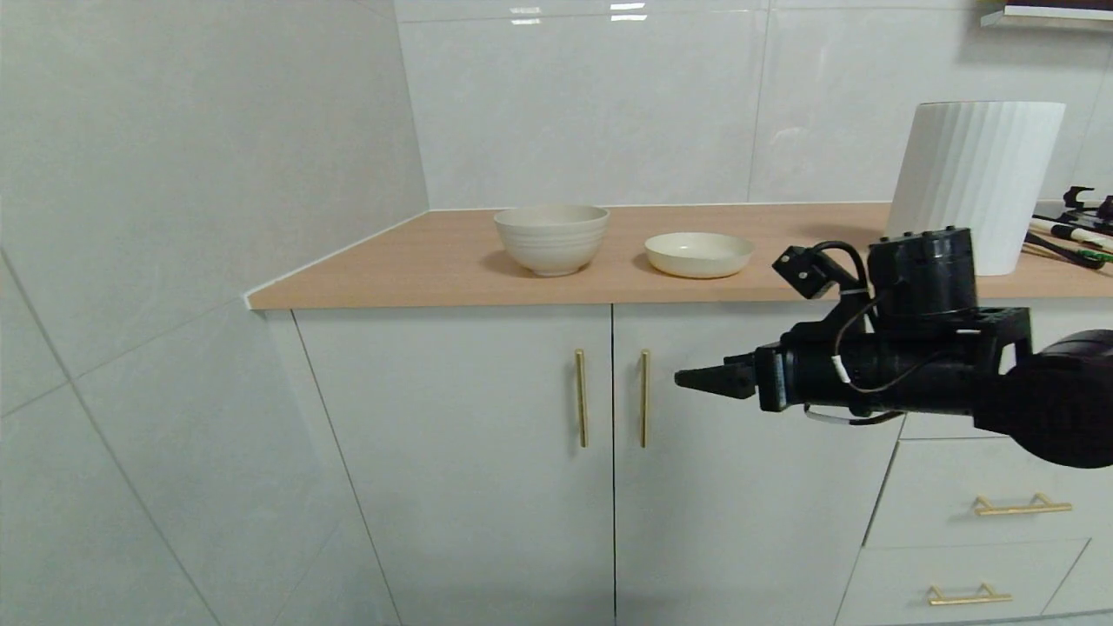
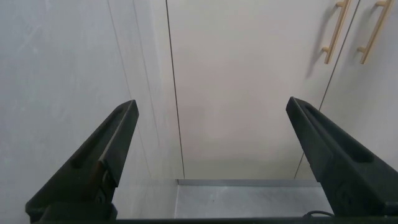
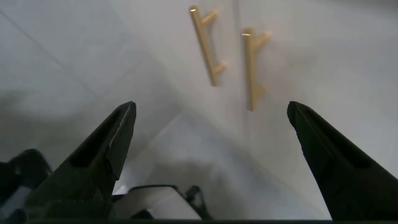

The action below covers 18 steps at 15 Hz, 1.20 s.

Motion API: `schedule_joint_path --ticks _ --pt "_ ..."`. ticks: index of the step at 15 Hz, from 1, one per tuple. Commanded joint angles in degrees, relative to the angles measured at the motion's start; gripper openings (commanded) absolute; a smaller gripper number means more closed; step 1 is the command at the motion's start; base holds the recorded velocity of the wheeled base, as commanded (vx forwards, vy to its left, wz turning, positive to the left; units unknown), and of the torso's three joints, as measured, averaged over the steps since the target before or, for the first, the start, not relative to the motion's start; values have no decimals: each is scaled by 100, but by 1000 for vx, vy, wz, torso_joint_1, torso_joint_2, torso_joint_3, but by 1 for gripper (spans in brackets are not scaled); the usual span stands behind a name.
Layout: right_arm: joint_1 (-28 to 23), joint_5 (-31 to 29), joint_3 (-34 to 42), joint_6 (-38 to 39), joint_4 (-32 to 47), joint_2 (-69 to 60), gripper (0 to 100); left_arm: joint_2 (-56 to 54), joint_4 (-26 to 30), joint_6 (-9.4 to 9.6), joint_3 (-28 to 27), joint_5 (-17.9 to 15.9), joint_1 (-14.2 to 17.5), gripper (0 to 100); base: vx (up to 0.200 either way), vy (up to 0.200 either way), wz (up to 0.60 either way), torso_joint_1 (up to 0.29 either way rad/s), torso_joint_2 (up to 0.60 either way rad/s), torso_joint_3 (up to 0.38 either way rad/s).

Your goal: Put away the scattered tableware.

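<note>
Countertop (image 1: 435, 252) matt wood-look; bowl (image 1: 551, 236) matt, ribbed, perhaps ceramic; wall tiles (image 1: 591, 104) glossy; door handles (image 1: 581, 398) brass-toned metal.

Glossy white tiled back wall (image 1: 591, 104); ceiling-light glare (image 1: 626, 10) at its top edge. Matte grey-white tiled side wall (image 1: 174, 174) on the left, meeting it at a corner. Wood-grain surface (image 1: 435, 261) runs along the back wall. Beneath it: two white cabinet doors (image 1: 469, 452), shut, with vertical brass handles (image 1: 581, 398) side by side. To the right, stacked drawers (image 1: 983, 474) with horizontal brass pulls (image 1: 1022, 504).
</note>
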Motion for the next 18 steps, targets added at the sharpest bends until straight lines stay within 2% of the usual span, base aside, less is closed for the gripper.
schedule_joint_path --ticks 1,5,8,12,18 --pt "172 31 -449 54 7 741 100 0 2 -5 0 0 2 100 0 0 0 0 0 0" --pt "251 58 -581 54 -89 1286 100 0 2 3 0 0 2 100 0 0 0 0 0 0" --pt "260 58 -731 98 -450 1603 100 0 2 -5 0 0 2 100 0 0 0 0 0 0" --pt "321 49 -880 520 -863 1981 100 0 2 3 0 0 2 100 0 0 0 0 0 0" --pt "339 31 -977 705 -1214 2271 100 0 2 -5 0 0 2 100 0 0 0 0 0 0"
